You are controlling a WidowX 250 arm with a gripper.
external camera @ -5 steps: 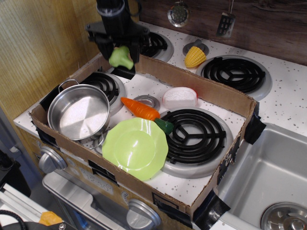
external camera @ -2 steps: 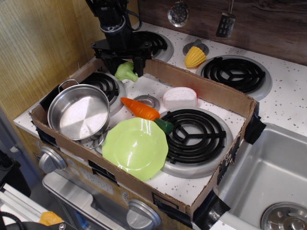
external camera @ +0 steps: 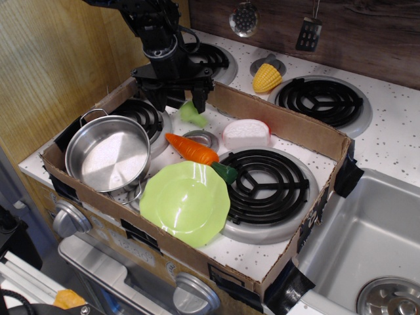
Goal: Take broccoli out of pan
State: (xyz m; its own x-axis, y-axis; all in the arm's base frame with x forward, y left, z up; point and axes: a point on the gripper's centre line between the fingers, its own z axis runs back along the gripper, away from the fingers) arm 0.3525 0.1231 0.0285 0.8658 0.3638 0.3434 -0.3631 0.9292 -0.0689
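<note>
The broccoli [external camera: 192, 113], a small pale-green floret, lies on the white stovetop inside the cardboard box, between the back-left burner and the small centre ring. My gripper [external camera: 178, 98] hangs just above it with the jaws spread wide. The right fingertip [external camera: 200, 100] is right beside the broccoli, and the floret is no longer clamped. The pan [external camera: 108, 156], a shiny steel pot with wire loop handles, stands at the box's front left. It is empty and well apart from the gripper.
An orange carrot [external camera: 191, 149] with a dark green top lies mid-box, and a lime-green plate [external camera: 186, 202] sits in front of it. A white and red toy [external camera: 246, 134] sits right of the broccoli. The cardboard box wall [external camera: 289, 125] runs behind. A corn cob [external camera: 266, 77] lies outside the box and a sink [external camera: 367, 243] is at right.
The gripper came down from above the box's back wall with the broccoli, moved slightly right and opened. The broccoli now rests on the stovetop instead of between the fingers.
</note>
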